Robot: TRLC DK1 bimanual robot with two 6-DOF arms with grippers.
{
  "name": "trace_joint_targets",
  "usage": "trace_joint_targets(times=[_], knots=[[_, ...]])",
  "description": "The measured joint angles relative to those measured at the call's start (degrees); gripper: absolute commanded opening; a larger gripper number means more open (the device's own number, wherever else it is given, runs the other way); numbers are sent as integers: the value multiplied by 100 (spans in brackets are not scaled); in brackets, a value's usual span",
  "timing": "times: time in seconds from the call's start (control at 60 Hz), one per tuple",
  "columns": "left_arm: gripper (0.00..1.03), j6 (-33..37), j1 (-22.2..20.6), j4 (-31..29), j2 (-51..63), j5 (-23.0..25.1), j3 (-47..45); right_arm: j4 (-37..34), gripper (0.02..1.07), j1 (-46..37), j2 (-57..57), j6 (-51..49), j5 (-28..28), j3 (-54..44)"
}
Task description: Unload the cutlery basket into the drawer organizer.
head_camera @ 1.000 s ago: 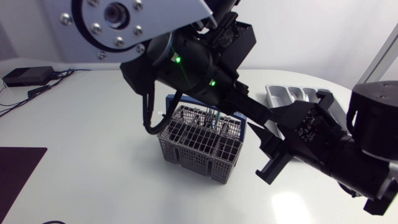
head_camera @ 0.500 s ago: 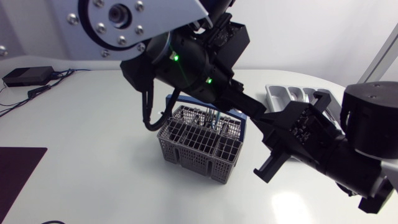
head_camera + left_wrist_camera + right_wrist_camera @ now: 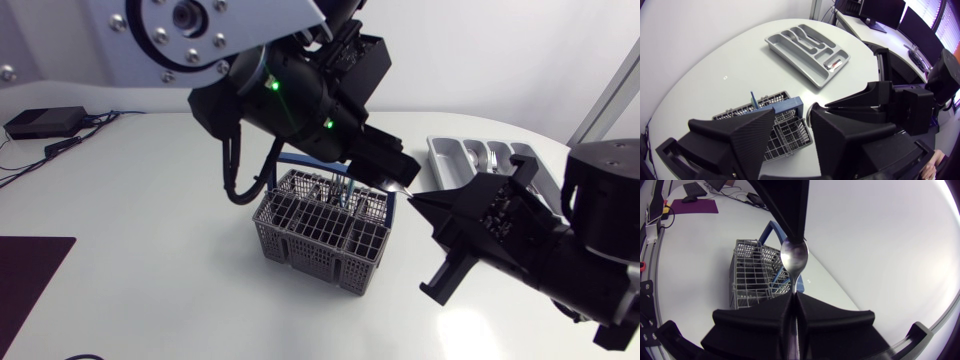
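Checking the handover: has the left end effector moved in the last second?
Yes. In the head view the left end effector drew back toward the cutlery basket, away from the right end effector holding the spoon.

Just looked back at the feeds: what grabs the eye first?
A spoon sticks out of the right gripper, jaws shut on its handle, its bowl at the tip of the left gripper, whose jaws stand open. Both meet just beside the grey cutlery basket at mid-table; the drawer organizer lies farther back on the right.
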Motion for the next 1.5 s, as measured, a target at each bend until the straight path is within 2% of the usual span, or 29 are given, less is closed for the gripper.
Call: trace_joint_targets(times=[0.183,0.283,0.417,0.533,0.667,0.9,1.067,1.317,1.5], knots=[[78,2,367,11,-157,-15,37,-555,8,-1095,-487,-273,-1191,-131],[78,4,636,13,-358,-28,42,-765,8,-2315,-623,-595,-2378,-168],[78,31,702,44,-632,-26,-33,-907,8,-3805,-612,-1078,-3679,-216],[78,173,702,116,-861,-28,-339,-953,8,-4809,-337,-1596,-4548,-223],[78,341,702,203,-997,-26,-817,-925,8,-5584,247,-2100,-5158,-223],[78,522,699,387,-1056,-28,-1510,-903,8,-6540,1722,-2992,-5842,-76],[79,566,678,479,-1062,-28,-1611,-944,8,-6944,3049,-3681,-5917,627],[81,632,614,570,-1064,-26,-1856,-2033,8,-7541,4870,-5248,-5882,2129],[84,673,597,621,-1064,-28,-1967,-2675,8,-7917,5882,-6415,-5466,2977]])
